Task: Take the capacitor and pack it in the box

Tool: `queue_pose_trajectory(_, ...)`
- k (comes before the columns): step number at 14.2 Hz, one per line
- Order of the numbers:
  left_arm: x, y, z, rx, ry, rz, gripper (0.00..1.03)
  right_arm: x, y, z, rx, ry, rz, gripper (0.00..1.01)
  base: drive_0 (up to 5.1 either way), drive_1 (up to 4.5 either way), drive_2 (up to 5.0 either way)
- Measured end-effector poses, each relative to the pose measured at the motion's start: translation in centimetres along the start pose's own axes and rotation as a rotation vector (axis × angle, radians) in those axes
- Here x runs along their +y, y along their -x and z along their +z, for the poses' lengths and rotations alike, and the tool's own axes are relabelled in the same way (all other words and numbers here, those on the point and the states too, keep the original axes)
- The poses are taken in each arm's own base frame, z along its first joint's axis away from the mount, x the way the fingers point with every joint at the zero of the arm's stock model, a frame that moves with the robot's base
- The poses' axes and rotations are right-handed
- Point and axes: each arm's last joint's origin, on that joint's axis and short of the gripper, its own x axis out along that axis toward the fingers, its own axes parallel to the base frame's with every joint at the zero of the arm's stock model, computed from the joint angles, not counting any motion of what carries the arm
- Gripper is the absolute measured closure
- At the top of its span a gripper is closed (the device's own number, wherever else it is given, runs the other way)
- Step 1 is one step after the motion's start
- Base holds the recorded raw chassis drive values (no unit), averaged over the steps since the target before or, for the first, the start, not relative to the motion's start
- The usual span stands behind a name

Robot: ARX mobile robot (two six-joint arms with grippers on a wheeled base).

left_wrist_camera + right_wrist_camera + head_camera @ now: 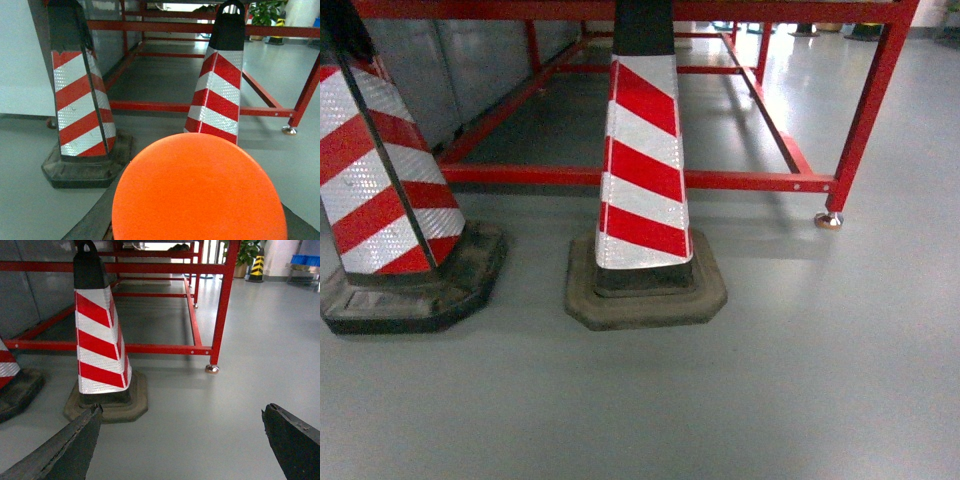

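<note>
- Overall, the head view looks down at a grey floor (800,380) with two red-and-white striped cones: a left cone (380,190) on a dark base and a middle cone (642,170) on a greyish base.
- Behind the cones runs a red metal frame (650,178), its leg ending in a silver foot (828,220).
- Neither the capacitor nor the pink box appears in any view, so their place cannot be told.
- From the left wrist camera, a large orange rounded shape (200,190) fills the lower middle, held in the left tool, which is part-closed on it.
- That view also shows both cones, with the frame behind.
- From the right wrist camera, the right tool (182,440) has its two dark fingers (75,440) set wide apart at the lower corners, with only bare floor between them and nothing held.
- Far back in that view stand a potted plant (245,252), a yellow-and-black post (257,267), and blue bins (305,260).
</note>
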Motion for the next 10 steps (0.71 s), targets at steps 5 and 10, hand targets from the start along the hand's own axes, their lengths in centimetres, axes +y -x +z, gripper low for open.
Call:
queue_pose_trajectory(5,0.00,0.00,-0.02,0.002,0.000,0.000,0.59,0.00,0.00,0.00,0.000,0.000,0.000,0.03,-0.1,3.75,-3.9)
queue_pose_trajectory(10,0.00,0.00,-0.02,0.002,0.000,0.000,0.59,0.00,0.00,-0.01,0.001,0.000,0.000,0.03,0.0,3.84,-3.8)
